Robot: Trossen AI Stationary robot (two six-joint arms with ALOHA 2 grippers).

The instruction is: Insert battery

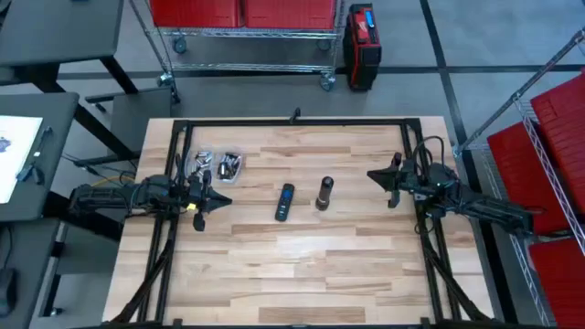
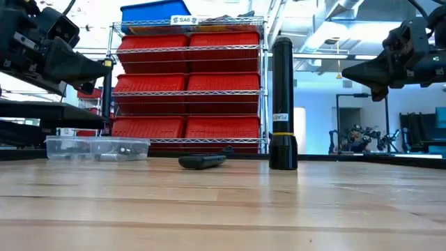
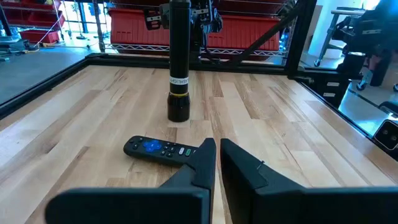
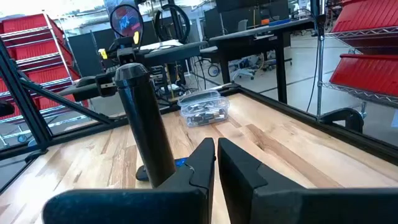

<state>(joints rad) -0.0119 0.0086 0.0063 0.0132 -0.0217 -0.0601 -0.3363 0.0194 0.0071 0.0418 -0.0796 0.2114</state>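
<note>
Both pincers hang above the light wooden bench [image 1: 302,265] and hold nothing. On the left side of the high view, the left pincer [image 1: 218,200] is just below two small clear plastic boxes [image 1: 218,164] with dark and metallic small parts inside; whether these parts are batteries I cannot tell. In the left wrist view its two dark fingers [image 3: 202,163] stand close together, with only a narrow gap between them. On the right side of the high view, the right pincer [image 1: 377,175] points toward the middle of the bench. Its fingers [image 4: 200,163] are also nearly together, with a thin slit between them.

Near the centre of the high view a black cylindrical flashlight [image 1: 324,194] stands upright on the bench. It has a white label and a thin yellow ring low on its body. Just to its left in that view lies a flat black remote control [image 1: 285,202] with a blue button at one end. The two things are near each other but do not touch. Both are well apart from each pincer.

Behind the bench, in the low view, stands a wire shelf [image 2: 188,84] with red bins.
</note>
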